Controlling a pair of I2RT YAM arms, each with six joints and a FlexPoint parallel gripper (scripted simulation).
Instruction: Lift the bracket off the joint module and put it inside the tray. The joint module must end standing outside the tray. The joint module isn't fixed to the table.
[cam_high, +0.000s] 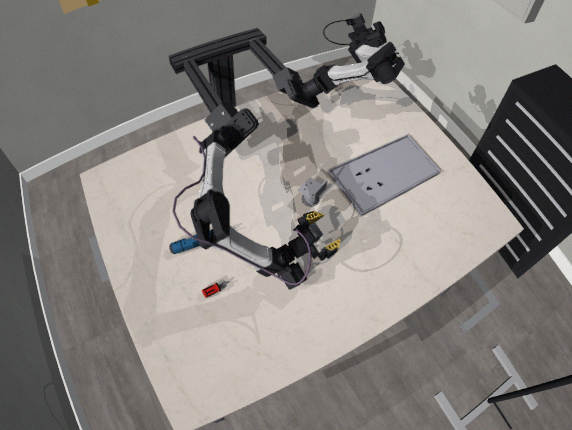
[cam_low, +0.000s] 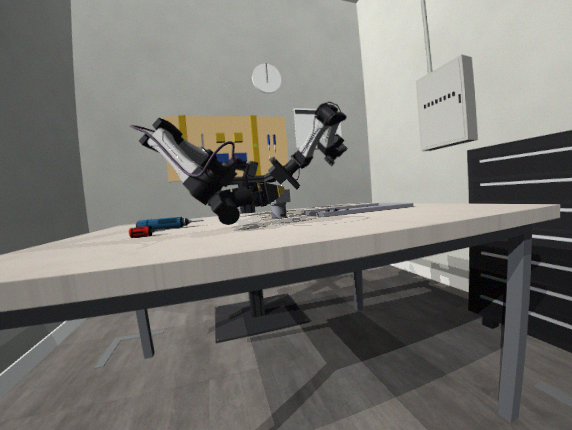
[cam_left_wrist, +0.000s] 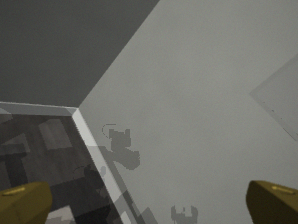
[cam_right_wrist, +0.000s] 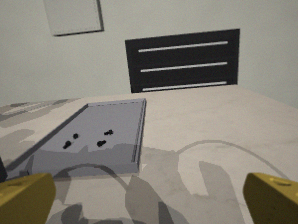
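The grey bracket (cam_high: 314, 187) (cam_low: 284, 195) sits tilted on top of the joint module (cam_high: 311, 201) (cam_low: 278, 210), which stands upright beside the tray's near left corner. The flat grey tray (cam_high: 400, 201) (cam_right_wrist: 145, 130) holds several small black parts and no bracket. My right gripper (cam_high: 330, 229) (cam_right_wrist: 149, 181) is open and empty, low over the table beside the joint module, its fingers pointing toward the tray side. Neither bracket nor module can be made out in the right wrist view. My left gripper (cam_left_wrist: 148, 189) is open and empty, raised high behind the tray and facing the wall.
A blue screwdriver-like tool (cam_high: 183, 245) (cam_low: 161, 222) lies partly under the right arm. A red tool (cam_high: 211, 290) (cam_low: 140, 232) lies nearer the table's left front. A black drawer cabinet (cam_high: 530, 145) (cam_right_wrist: 185, 54) stands beyond the table's right edge.
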